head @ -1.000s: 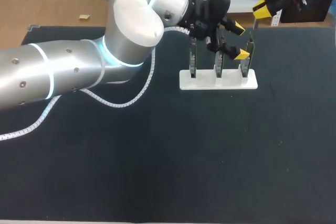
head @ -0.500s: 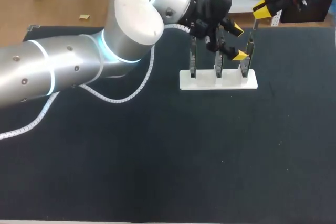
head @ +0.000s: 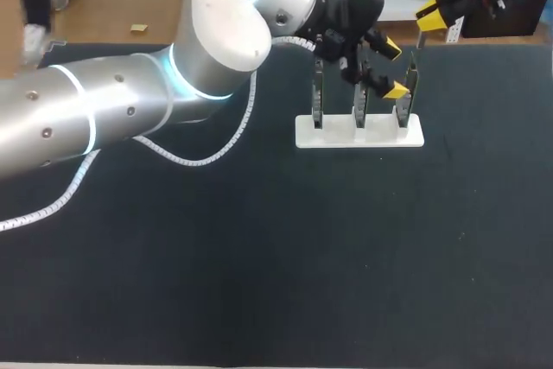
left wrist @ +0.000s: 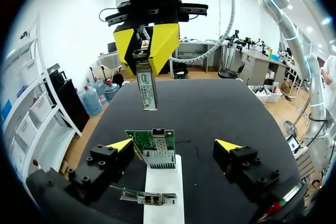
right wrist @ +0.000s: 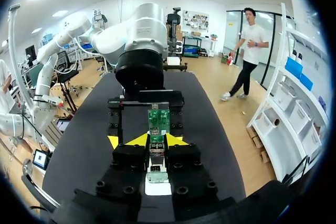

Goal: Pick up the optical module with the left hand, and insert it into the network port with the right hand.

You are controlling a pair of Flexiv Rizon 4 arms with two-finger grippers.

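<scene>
Our right fingers [left wrist: 163, 38] are clenched on the upper end of the optical module [left wrist: 147, 85]. It hangs above the dark surface [left wrist: 220, 103] with its long axis upright and its free end pointing down. Our left fingers [left wrist: 119, 144] are spread and grasp nothing, 1 on each side of the green board [left wrist: 154, 139] carrying the network port [left wrist: 159, 158]. The board stands on a white stand [head: 359, 136] with 3 boards.
</scene>
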